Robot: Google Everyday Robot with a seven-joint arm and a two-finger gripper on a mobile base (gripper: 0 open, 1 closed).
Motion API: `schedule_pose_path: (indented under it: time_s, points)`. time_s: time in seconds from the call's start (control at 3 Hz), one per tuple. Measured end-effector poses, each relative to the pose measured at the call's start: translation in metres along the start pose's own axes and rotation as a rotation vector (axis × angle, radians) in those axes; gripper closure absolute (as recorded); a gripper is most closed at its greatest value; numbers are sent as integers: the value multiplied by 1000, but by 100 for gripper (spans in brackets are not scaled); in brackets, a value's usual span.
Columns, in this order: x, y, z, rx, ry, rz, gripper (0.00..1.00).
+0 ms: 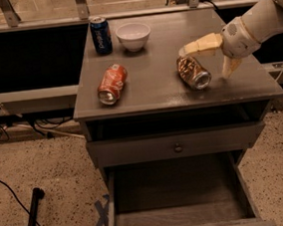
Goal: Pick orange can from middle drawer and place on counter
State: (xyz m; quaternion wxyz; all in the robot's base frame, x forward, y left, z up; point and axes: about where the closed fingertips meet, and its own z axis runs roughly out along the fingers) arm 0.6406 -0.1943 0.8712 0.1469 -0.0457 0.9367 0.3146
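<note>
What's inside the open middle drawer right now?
The middle drawer shows only bare grey floor; its rear is in shadow. The orange can lies on the counter, the open tool straddling it.

Upright blue can beside white bowl; sideways red can

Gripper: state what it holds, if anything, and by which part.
Nothing is held. The gripper is open over the orange can, which lies on its side on the counter.

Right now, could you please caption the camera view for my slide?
Gripper, fingers open, beside the orange can lying on its side on the counter; middle drawer pulled out below.
</note>
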Motion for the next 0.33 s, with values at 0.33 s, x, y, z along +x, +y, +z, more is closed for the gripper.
schedule_pose_path:
  time_s: [0.33]
  points:
    - [0, 0, 0, 0, 0, 0, 0]
